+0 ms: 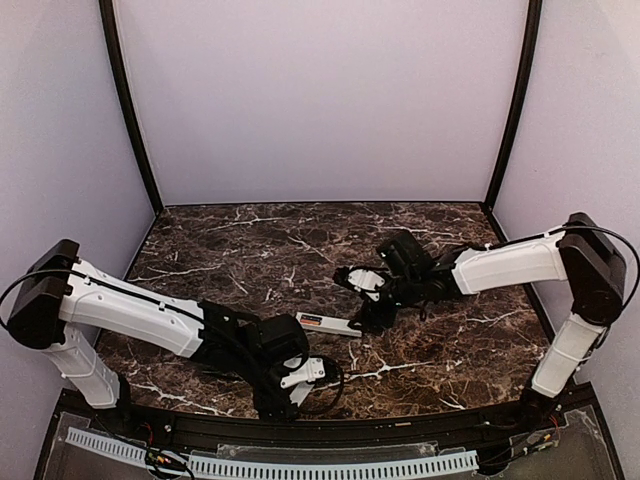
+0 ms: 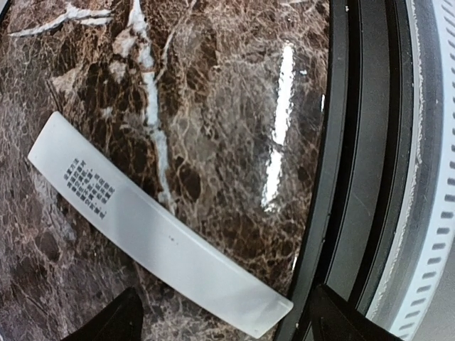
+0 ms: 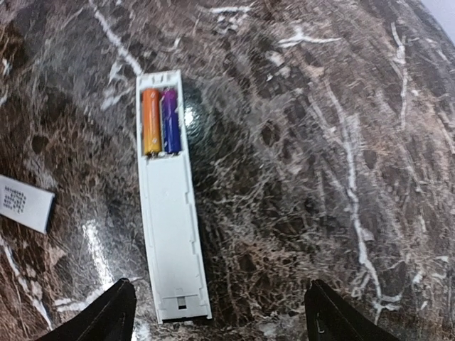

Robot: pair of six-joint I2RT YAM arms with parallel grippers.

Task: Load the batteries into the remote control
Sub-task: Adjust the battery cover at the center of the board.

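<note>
The remote control (image 3: 170, 234) lies back-up on the marble, a slim white bar with its recess open at the far end. The red-orange battery (image 3: 151, 121) and the blue-purple battery (image 3: 170, 121) sit side by side in that recess. In the top view the remote (image 1: 330, 324) lies mid-table. My right gripper (image 3: 217, 312) is open and empty, hovering over the remote's near end (image 1: 362, 305). My left gripper (image 2: 227, 320) is open and empty over a white cover strip (image 2: 156, 227) with printed text. It sits near the front edge (image 1: 300, 385).
The cover strip's far end also shows left of the remote in the right wrist view (image 3: 25, 202). The table's black front rail (image 2: 334, 177) runs just right of the cover. Lilac walls enclose the dark marble top (image 1: 250, 250).
</note>
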